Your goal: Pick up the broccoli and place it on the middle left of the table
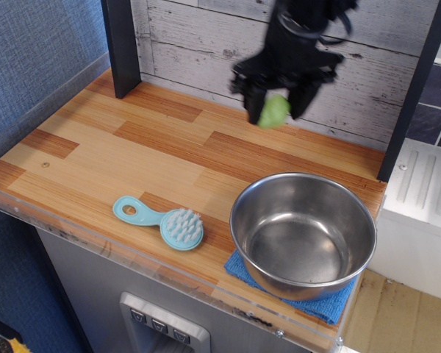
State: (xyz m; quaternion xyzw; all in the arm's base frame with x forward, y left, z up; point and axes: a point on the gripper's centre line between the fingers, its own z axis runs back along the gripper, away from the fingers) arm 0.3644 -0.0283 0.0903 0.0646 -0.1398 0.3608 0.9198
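The small light-green broccoli (pixel 274 112) hangs between the fingers of my black gripper (pixel 276 108), which is shut on it and holds it well above the wood-plank table (pixel 132 158), near the back wall and right of the table's middle. The arm reaches down from the top of the view and hides part of the wall behind it.
A large steel bowl (pixel 303 234) stands on a blue cloth (pixel 331 305) at the front right. A turquoise brush (pixel 162 220) lies near the front edge, left of the bowl. A dark post (pixel 121 48) stands at the back left, another at the right (pixel 411 95).
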